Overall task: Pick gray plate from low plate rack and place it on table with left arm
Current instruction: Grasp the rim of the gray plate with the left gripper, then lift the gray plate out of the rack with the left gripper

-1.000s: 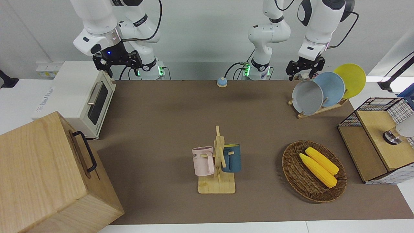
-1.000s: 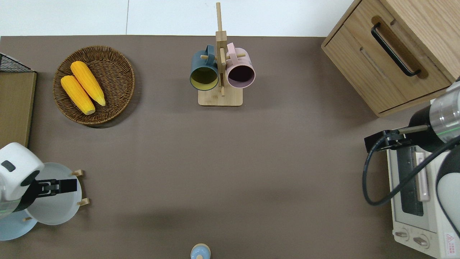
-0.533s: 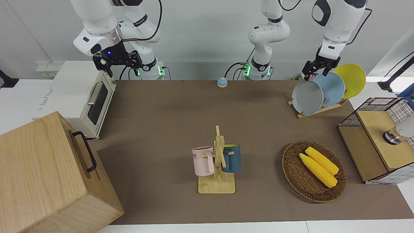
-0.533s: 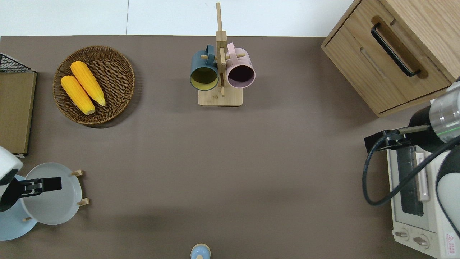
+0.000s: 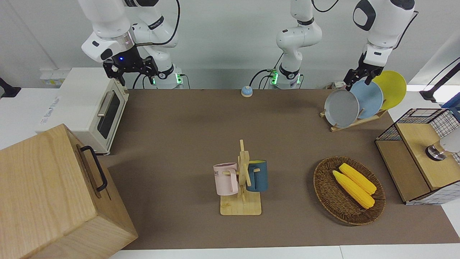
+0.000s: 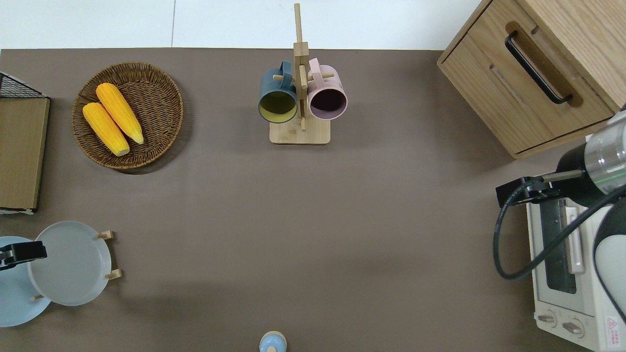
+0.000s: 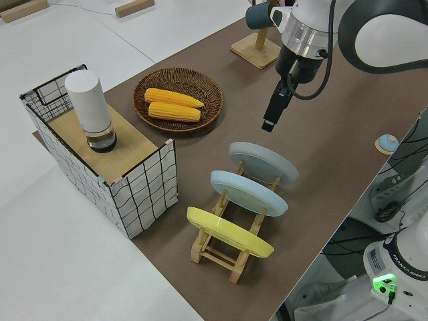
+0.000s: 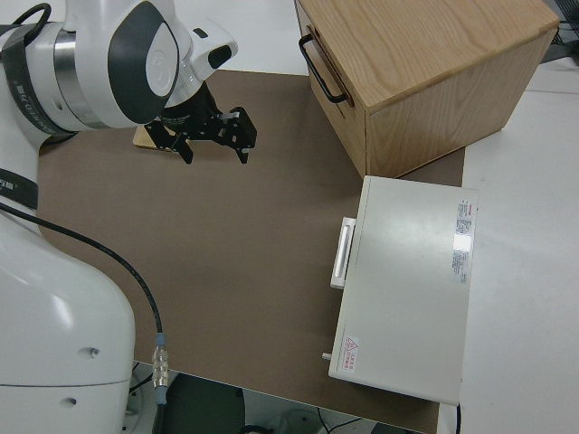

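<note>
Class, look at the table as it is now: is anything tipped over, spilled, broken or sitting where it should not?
Nothing stands out. The gray plate, light-blue plate and yellow plate lean in the low plate rack, and both mugs hang on the mug tree. The left pincer hangs over the plates, holding nothing.

Plain, seemingly pale-gray wall (image 5: pixel 222 39)

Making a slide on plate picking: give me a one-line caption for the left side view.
Left gripper hangs over the gray plate, which stands in the rack with a blue plate and a yellow plate.
</note>
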Tool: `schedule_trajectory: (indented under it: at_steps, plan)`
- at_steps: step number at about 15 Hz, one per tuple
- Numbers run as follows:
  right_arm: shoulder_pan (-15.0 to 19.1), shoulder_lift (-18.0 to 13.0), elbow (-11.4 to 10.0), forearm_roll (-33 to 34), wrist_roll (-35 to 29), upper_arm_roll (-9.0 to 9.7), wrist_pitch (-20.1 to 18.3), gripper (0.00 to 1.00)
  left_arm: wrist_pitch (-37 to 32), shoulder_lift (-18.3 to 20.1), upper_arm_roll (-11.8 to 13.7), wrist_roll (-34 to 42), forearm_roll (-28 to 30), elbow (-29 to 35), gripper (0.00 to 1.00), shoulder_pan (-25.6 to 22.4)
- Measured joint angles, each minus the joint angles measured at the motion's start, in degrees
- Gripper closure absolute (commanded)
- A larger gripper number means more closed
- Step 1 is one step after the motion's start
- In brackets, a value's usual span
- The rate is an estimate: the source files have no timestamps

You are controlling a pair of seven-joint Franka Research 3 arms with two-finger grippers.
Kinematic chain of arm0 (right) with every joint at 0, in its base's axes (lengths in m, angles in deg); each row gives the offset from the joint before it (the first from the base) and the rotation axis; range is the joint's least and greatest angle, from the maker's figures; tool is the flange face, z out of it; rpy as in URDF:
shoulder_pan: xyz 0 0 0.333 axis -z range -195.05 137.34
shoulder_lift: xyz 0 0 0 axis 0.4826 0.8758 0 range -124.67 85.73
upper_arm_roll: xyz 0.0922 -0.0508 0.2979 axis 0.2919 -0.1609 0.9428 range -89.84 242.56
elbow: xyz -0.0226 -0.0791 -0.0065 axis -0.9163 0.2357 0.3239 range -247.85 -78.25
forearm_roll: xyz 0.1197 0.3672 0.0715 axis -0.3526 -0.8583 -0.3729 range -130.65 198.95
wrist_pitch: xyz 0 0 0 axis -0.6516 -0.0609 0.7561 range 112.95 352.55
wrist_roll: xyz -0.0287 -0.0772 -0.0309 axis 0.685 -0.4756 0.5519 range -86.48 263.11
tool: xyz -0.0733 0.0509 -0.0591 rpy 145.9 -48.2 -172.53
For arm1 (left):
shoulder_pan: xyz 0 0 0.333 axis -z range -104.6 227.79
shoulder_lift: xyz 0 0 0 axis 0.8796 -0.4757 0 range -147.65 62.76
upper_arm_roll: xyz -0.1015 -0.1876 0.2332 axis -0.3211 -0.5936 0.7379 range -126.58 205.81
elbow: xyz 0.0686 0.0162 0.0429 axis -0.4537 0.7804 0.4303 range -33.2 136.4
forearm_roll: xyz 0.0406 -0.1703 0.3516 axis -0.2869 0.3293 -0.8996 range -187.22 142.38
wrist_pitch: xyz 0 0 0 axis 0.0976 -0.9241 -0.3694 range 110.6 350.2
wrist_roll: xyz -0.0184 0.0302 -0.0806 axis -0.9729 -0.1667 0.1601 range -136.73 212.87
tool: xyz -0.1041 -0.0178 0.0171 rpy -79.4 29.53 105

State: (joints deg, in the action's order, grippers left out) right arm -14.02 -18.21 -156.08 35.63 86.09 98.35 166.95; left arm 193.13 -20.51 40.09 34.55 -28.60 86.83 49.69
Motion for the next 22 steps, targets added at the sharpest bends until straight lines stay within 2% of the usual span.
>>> schedule_trajectory:
  at_steps: [5, 11, 12, 14, 17, 19, 20, 22]
  plan:
    - [0.0, 0.0, 0.0, 0.0, 0.0, 0.0, 0.0, 0.017, 7.7, -0.2, 0.0, 0.7, -1.5, 7.2, 0.0, -1.2]
    - [0.0, 0.0, 0.0, 0.0, 0.0, 0.0, 0.0, 0.017, 9.9, -0.9, 0.1, 3.1, -1.7, 10.0, 0.01, -3.6]
    - [0.0, 0.0, 0.0, 0.0, 0.0, 0.0, 0.0, 0.017, 10.1, -1.1, 0.1, 3.3, -1.7, 10.4, 0.04, -3.8]
    - [0.0, 0.0, 0.0, 0.0, 0.0, 0.0, 0.0, 0.017, 10.3, -1.5, 0.1, 3.3, -1.7, 11.0, 0.21, -3.9]
    - [0.0, 0.0, 0.0, 0.0, 0.0, 0.0, 0.0, 0.017, 10.6, -2.0, 0.1, 3.4, -1.7, 11.4, 0.58, -4.0]
    - [0.0, 0.0, 0.0, 0.0, 0.0, 0.0, 0.0, 0.017, 10.7, -2.4, 0.1, 3.4, -1.7, 11.4, 0.74, -4.0]
    - [0.0, 0.0, 0.0, 0.0, 0.0, 0.0, 0.0, 0.017, 10.8, -2.4, 0.1, 3.4, -1.7, 11.4, 0.8, -4.0]
    - [0.0, 0.0, 0.0, 0.0, 0.0, 0.0, 0.0, 0.017, 11.1, -2.5, 0.0, 3.4, -1.7, 11.3, 0.83, -4.0]
